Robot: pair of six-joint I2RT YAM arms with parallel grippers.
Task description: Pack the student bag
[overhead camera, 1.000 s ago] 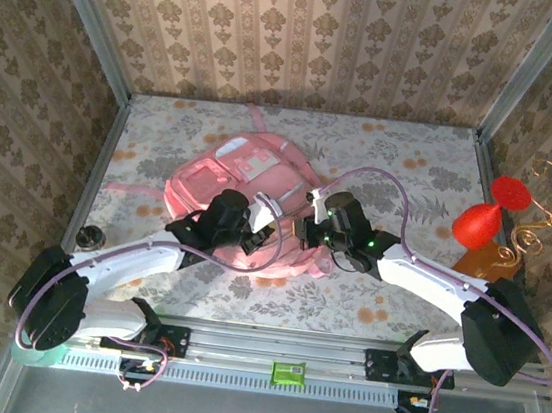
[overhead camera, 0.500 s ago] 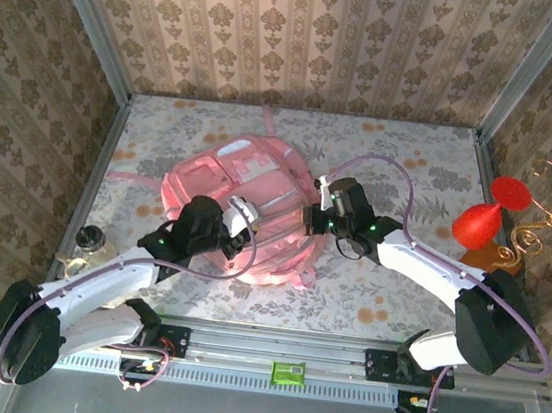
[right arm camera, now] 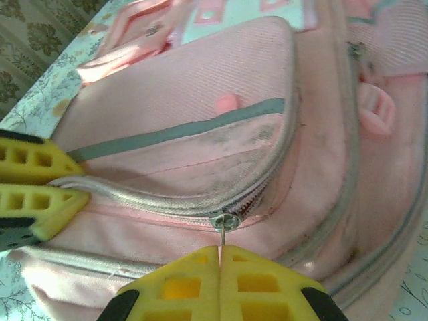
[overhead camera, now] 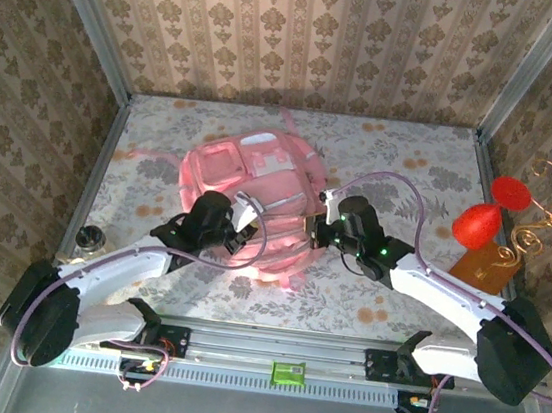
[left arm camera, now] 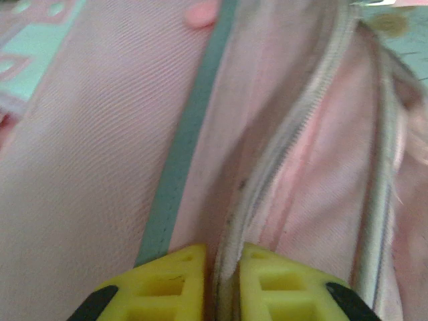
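The zipper pull (right arm camera: 225, 221) is pinched by the right end effector (right arm camera: 219, 253), and the bag (overhead camera: 240, 167) zipper track (right arm camera: 147, 200) is seen running left to the left end effector (left arm camera: 224, 261), clamped on its edge.

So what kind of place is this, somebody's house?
Probably a robot test booth dressed like a home: wallpapered walls in a metal frame, a flowery table, and two arms bolted to a rail.

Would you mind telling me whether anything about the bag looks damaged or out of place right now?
Only minor: the student bag has dark grimy smudges on its front pocket above the zipper. Nothing looks torn or spilled; the right tool pinches the zipper pull, the left tool the zipper edge.
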